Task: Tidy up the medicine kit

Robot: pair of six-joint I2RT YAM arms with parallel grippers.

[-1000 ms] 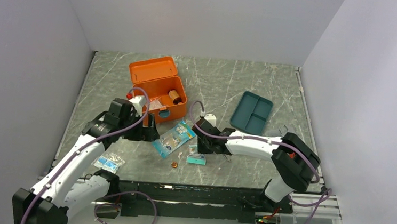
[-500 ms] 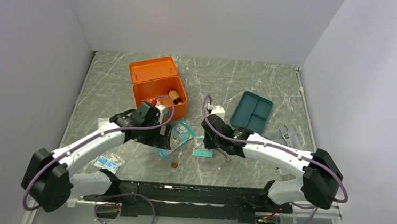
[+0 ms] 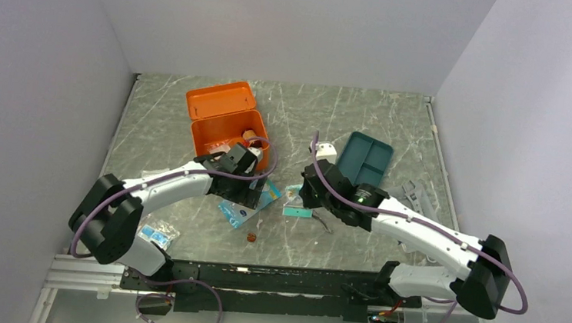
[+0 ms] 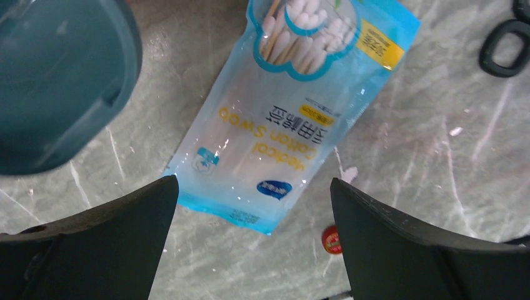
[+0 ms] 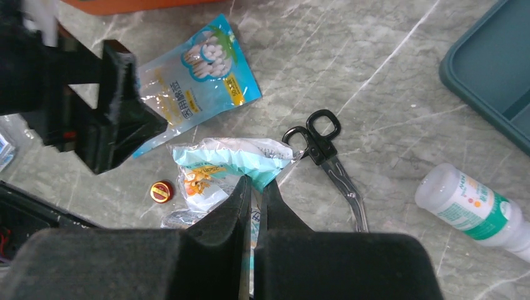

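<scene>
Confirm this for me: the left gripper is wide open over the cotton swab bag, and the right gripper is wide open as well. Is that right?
Not quite. The left gripper is wide open over the cotton swab bag, but the right gripper is shut, pinching a teal and white packet. The right wrist view shows its fingers closed together on the packet.

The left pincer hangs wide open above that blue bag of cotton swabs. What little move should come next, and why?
Probably lower the left pincer straight down and close it on the bag of cotton swabs. The bag lies flat on the table, untouched, framed between the open jaws, and the orange box stands open nearby to receive it.
</scene>
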